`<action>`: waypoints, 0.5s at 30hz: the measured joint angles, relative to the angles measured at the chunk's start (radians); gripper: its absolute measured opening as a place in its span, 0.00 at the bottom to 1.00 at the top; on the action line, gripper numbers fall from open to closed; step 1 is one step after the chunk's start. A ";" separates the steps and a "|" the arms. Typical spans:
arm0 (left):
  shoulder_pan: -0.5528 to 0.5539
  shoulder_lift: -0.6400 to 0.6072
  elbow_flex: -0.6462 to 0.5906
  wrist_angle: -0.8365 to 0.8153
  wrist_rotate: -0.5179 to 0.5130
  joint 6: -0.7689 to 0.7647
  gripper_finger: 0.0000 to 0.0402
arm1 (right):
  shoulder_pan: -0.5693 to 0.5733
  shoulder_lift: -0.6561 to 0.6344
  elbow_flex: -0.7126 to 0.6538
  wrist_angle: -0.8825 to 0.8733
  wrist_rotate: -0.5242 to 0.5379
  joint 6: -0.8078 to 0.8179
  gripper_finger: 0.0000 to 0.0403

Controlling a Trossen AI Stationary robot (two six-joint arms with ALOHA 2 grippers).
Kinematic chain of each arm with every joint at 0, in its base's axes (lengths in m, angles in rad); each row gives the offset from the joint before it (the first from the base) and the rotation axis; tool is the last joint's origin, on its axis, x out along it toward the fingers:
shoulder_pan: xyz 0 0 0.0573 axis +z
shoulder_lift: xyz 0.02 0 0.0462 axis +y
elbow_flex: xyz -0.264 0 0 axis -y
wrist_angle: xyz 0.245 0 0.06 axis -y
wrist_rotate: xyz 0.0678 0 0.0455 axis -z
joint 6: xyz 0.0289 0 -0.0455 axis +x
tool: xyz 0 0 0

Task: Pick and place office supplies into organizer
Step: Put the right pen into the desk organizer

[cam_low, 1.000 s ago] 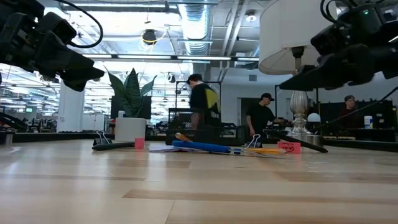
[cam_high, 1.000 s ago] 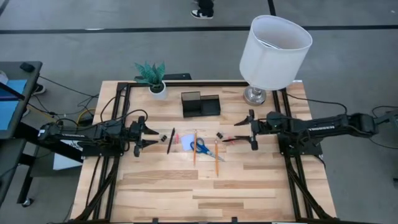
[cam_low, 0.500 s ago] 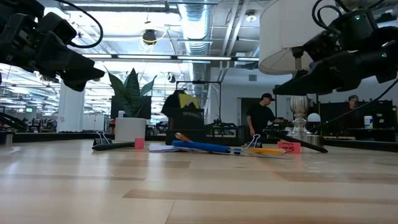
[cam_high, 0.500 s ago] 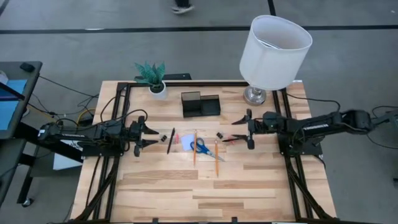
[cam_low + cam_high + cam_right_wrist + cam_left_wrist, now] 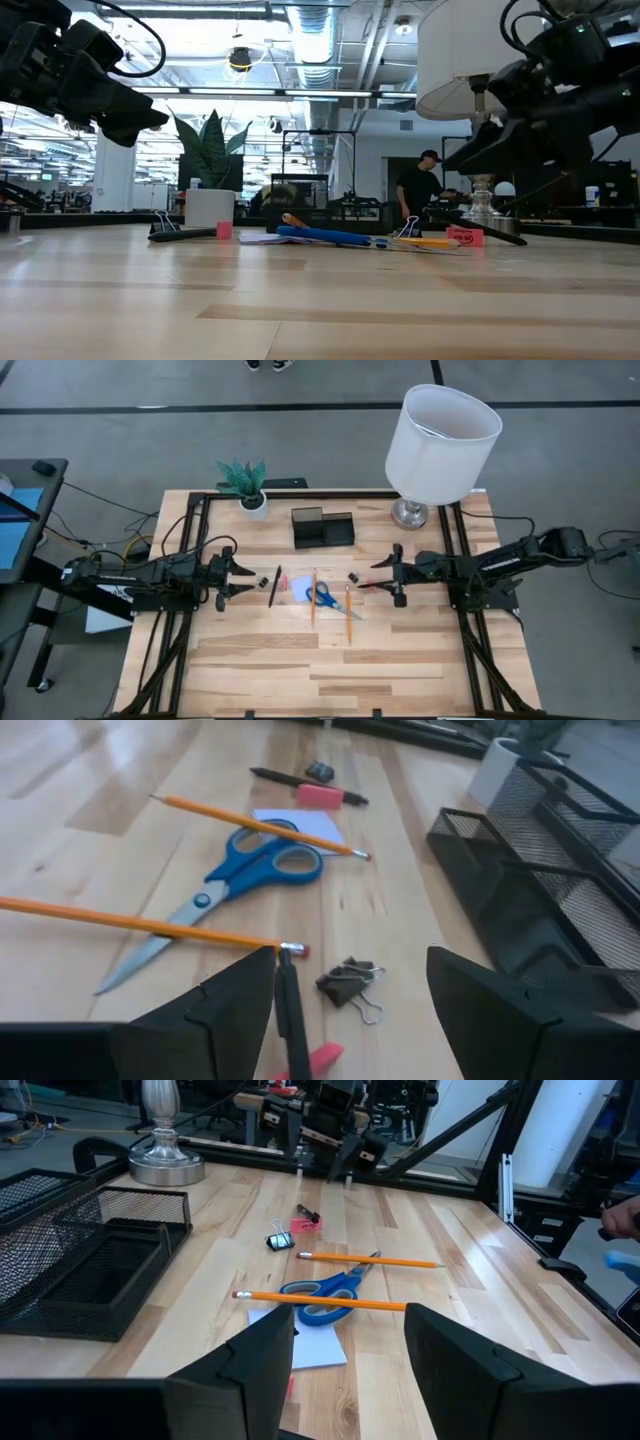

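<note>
The office supplies lie in a loose cluster at mid-table: blue-handled scissors [image 5: 322,596], two pencils [image 5: 313,598] [image 5: 348,612], a black pen [image 5: 275,586], a pale note pad [image 5: 299,590], binder clips [image 5: 262,578] [image 5: 352,577] and a second black pen [image 5: 368,584] by a pink eraser. The black mesh organizer [image 5: 322,527] stands behind them, toward the far edge. My right gripper [image 5: 381,577] hovers open over the second black pen and the pink eraser; in its wrist view a binder clip [image 5: 350,982] lies ahead of its fingers. My left gripper [image 5: 245,577] waits open left of the cluster, above the table.
A white-shaded lamp [image 5: 440,440] stands at the far right and a potted plant [image 5: 250,500] at the far left. Black frame rails [image 5: 470,650] run along both sides. Bare wood stretches toward the near edge. A person [image 5: 412,195] stands in the room beyond.
My right gripper has gone toward the table's left edge and a little down, closer to the second black pen, pink eraser and binder clip, its arm swinging slightly toward the near edge. It has stayed open. The supplies lie where they were.
</note>
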 joint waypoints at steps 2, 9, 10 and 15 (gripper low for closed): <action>0.000 0.000 0.000 0.000 0.000 0.000 0.46 | 0.018 0.028 0.020 0.000 0.017 0.005 0.63; 0.000 0.000 0.000 0.000 -0.001 0.000 0.46 | 0.061 0.129 0.084 -0.023 0.021 0.011 0.63; 0.000 0.000 0.000 0.000 -0.001 0.000 0.46 | 0.061 0.141 0.089 -0.033 0.020 0.012 0.63; 0.000 0.000 0.000 0.000 -0.002 0.000 0.46 | 0.058 0.166 0.132 -0.118 0.016 0.018 0.63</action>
